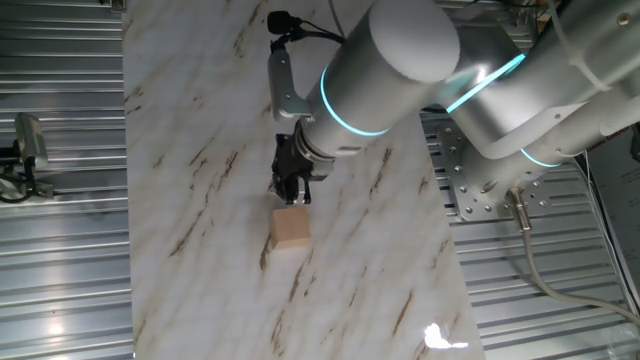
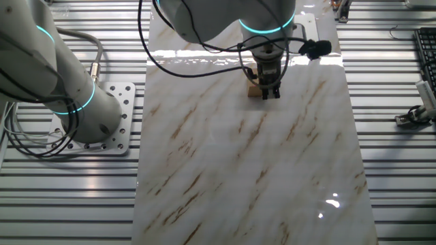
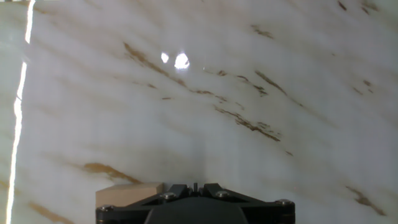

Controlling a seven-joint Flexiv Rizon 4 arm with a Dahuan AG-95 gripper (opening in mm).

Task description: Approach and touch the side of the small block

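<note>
The small block (image 1: 291, 227) is a light tan wooden cube on the marble tabletop (image 1: 200, 150). My gripper (image 1: 292, 193) hangs with its black fingers together, low over the table, right at the block's far side. I cannot tell whether they touch. In the other fixed view the block (image 2: 253, 89) peeks out just left of the gripper (image 2: 272, 93), mostly hidden by it. In the hand view the block (image 3: 127, 194) sits at the bottom left, close beside the gripper's black body (image 3: 194, 186). The jaws look shut and hold nothing.
The marble top (image 2: 245, 170) lies on a ribbed metal bench (image 2: 395, 190). The arm's base plate (image 2: 109, 116) stands to one side of the marble. A black cable and connector (image 2: 315, 48) hang off the wrist. A clamp (image 1: 25, 150) sits off the marble.
</note>
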